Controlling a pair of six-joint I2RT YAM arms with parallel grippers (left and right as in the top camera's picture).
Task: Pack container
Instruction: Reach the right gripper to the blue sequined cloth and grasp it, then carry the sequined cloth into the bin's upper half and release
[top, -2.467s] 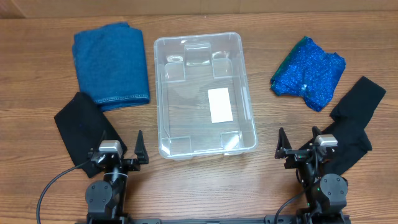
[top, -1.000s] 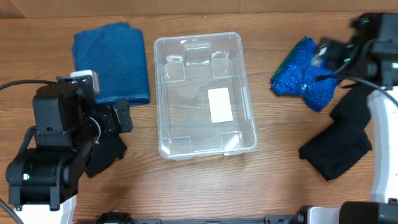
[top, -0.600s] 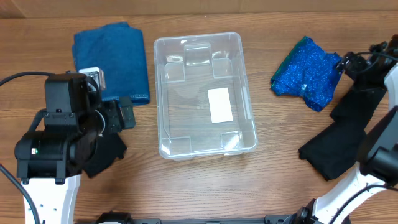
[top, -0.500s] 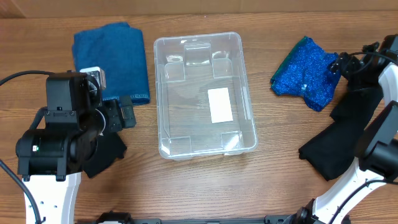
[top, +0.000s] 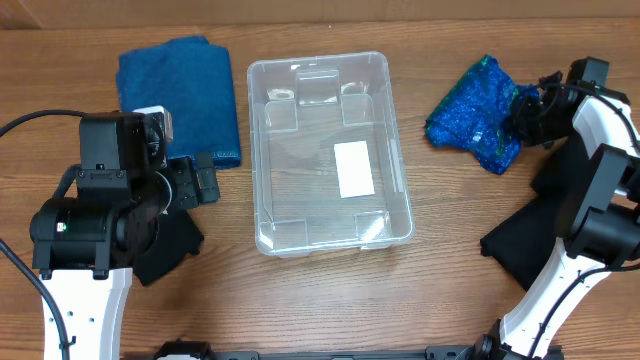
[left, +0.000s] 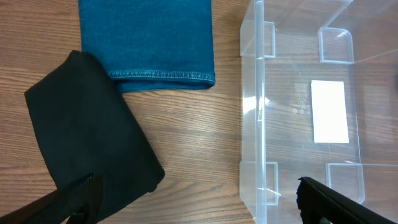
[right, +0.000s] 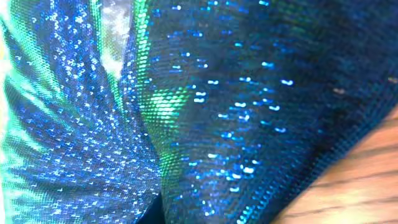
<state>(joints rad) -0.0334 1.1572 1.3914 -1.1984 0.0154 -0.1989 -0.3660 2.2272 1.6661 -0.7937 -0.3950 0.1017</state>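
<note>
The clear container (top: 262, 150) stands empty at the table's middle, a white label on its base. In the left wrist view its left wall (left: 252, 124) lies just inside my right-hand fingertip. My left gripper (top: 197, 186) hangs open between the container and a black cloth (top: 165, 248), with nothing between its fingers (left: 81, 199). My right gripper (top: 527, 112) is shut on the right edge of a sparkly blue cloth (top: 472, 115), which is bunched up right of the container. That glittering fabric (right: 186, 106) fills the right wrist view and hides the fingers.
A folded blue towel (top: 180, 95) lies at the back left, its hem (left: 161, 74) close to the black cloth (left: 93, 143). A second black cloth (top: 550, 225) sprawls at the right, partly under my right arm.
My right gripper has closed on the sparkly blue cloth, which has bunched and shifted a little left. The left arm has risen and stays open.
</note>
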